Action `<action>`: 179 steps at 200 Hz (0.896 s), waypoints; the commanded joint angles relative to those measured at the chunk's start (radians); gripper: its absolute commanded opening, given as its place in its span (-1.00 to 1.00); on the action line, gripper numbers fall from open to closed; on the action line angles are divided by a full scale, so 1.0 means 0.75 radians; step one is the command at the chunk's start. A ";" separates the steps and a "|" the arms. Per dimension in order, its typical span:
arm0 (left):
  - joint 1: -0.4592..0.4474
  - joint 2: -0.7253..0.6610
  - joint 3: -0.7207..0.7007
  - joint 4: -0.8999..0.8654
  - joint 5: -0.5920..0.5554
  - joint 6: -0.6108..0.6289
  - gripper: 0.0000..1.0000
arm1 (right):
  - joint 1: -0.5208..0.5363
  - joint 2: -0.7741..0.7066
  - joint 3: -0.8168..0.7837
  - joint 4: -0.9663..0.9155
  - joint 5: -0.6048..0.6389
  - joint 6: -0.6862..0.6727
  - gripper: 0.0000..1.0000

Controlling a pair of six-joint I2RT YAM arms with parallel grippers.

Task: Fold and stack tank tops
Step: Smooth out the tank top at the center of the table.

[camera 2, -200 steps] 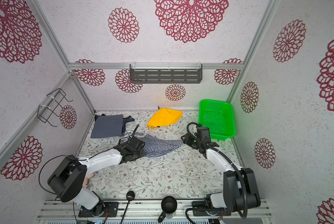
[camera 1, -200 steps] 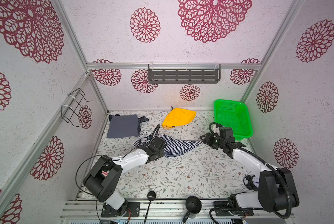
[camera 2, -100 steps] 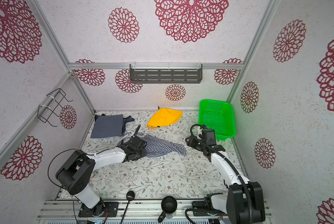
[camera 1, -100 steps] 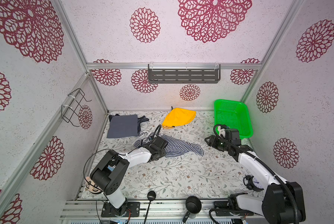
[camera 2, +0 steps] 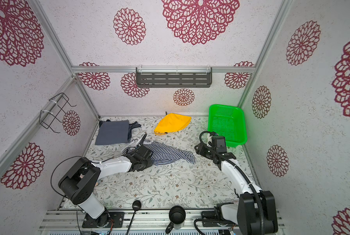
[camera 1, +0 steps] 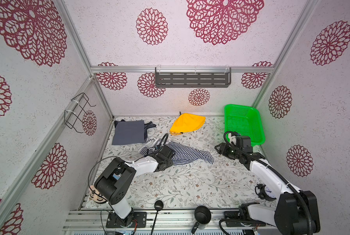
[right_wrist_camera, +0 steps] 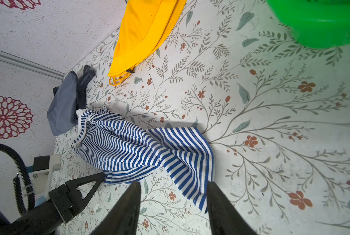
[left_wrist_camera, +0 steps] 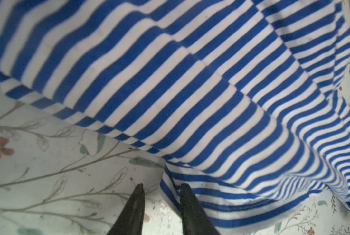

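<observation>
Since one second ago, the right gripper has let go of the end of the navy-and-white striped cloth tank top and has pulled back toward the green plastic basket. That end now lies loose on the floral table cover. The right gripper's two black fingers stand wide apart and hold nothing; the free corner of the top lies on the table just in front of them. The left gripper is at the opposite side of the top. Its fingers are partly open, and the hem fold lies in the gap against one finger, not pinched. The folded slate grey-blue tank top lies in the back left corner, just beside the striped one.
</observation>
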 commanded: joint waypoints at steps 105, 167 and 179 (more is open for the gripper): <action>0.021 0.070 0.093 0.012 -0.016 0.028 -1.00 | 0.152 0.139 0.208 -0.398 0.347 -0.674 0.17; 0.021 0.006 0.078 0.000 -0.028 0.043 -1.00 | 0.379 0.430 0.251 -0.329 0.513 -0.721 0.43; 0.021 -0.002 0.080 -0.001 -0.029 0.047 -1.00 | 0.399 0.484 0.268 -0.326 0.535 -0.702 0.36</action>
